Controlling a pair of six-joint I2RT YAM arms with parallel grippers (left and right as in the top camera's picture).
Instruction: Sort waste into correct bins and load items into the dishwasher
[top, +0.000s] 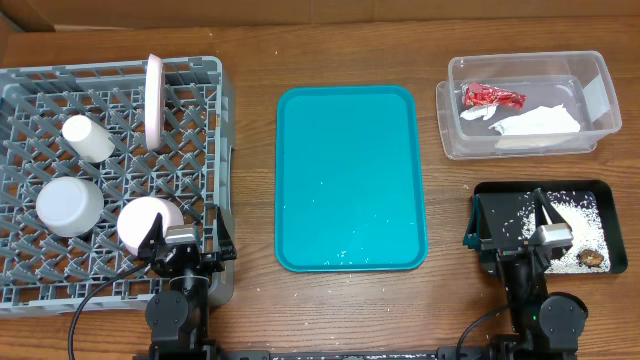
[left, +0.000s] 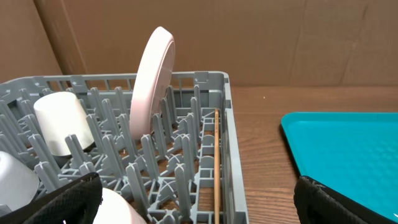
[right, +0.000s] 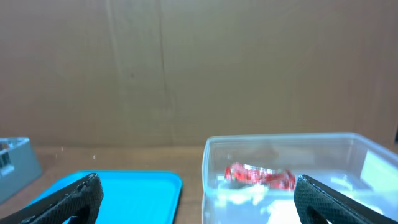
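Currently spread wide: left gripper (top: 187, 234) at rack's (top: 110, 66) near-right corner, right gripper (top: 512, 224) over black tray's (top: 545, 186) near-left corner.

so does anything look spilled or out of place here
Mostly tidy. A few white specks, likely stray rice grains, lie on the teal tray rather than in the black tray. The cup lies tilted in the dish rack. Nothing looks broken.
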